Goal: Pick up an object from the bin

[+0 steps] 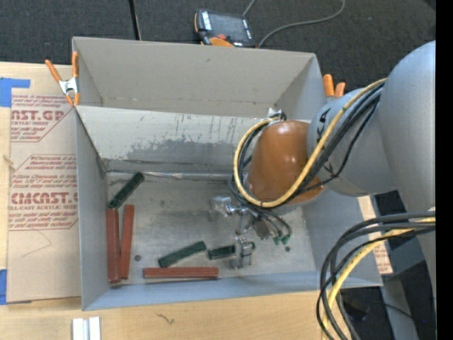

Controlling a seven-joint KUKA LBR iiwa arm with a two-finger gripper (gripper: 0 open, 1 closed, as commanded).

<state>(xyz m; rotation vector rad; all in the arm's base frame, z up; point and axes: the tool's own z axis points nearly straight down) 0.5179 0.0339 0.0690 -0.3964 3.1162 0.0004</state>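
My gripper (243,250) reaches down from under the arm's orange cover into the front right part of the bin. Its tip is low, close to the floor. A short dark green block (220,252) lies right beside it on its left, touching or nearly touching. Further left lies a longer dark green stick (182,254), slanted. A red-brown stick (181,273) lies flat along the front wall, just below both green pieces.
Two red-brown sticks (112,245) (127,241) lie side by side along the left wall. Another dark green stick (126,190) rests slanted in the back left corner. The arm and its cables cover the bin's right side.
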